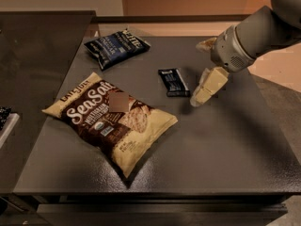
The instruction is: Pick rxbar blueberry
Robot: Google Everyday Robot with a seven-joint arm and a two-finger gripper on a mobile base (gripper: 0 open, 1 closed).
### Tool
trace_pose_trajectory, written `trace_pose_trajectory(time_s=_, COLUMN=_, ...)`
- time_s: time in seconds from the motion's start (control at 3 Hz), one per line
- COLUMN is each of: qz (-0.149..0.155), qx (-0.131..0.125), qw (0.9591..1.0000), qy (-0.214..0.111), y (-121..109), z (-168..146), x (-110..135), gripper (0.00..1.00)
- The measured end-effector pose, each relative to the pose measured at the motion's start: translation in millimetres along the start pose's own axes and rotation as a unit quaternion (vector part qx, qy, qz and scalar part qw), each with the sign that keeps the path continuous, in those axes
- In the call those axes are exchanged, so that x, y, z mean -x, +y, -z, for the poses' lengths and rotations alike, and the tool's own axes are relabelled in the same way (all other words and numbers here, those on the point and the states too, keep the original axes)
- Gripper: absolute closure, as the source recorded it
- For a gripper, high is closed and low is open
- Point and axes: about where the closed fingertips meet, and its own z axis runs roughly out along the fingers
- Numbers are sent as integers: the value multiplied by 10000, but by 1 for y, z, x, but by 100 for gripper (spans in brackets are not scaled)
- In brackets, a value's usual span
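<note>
The rxbar blueberry [173,81] lies flat on the dark table [225,145], a little past the table's middle toward 12 o'clock. It is a small dark wrapper with pale print, its long side running roughly from 11 to 5 o'clock. Nothing touches it or rests on it.

Just at 3 o'clock of the bar hangs the end effector [200,74], close to the wrapper but apart from it. It is released and grasps nothing. One cream finger [208,84] slants down toward 7 o'clock, its tip low over the table just off the bar's near right corner. The other cream finger [205,44] shows higher up, toward 12 o'clock, partly behind the grey wrist [235,51]. The grey arm [273,22] runs from the wrist up and out toward 2 o'clock, leaving the view at the top right corner.

At 10 o'clock of the bar, well apart from it, a dark blue chip bag [116,47] lies near the table's far left corner. At 8 o'clock of the bar lies the large cream-and-brown "Sea Salt" bag [110,119], flat and turned diagonally, one corner pointing toward the table's near edge. The two bags are only a small gap apart from each other.

At 9 o'clock of the table stands another dark surface [33,55], just beside it.
</note>
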Motion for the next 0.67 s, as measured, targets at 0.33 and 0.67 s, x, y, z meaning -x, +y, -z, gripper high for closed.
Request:
trace_pose_trajectory(time_s=0.33, qz=4, qx=74, qw=9998, qy=-186, y=-11, z=-16, x=1, gripper=0)
trace_pose_trajectory(time_s=0.67, qz=-30, qx=166, qw=9994, qy=-315, y=-21, z=-30, x=0, gripper=0)
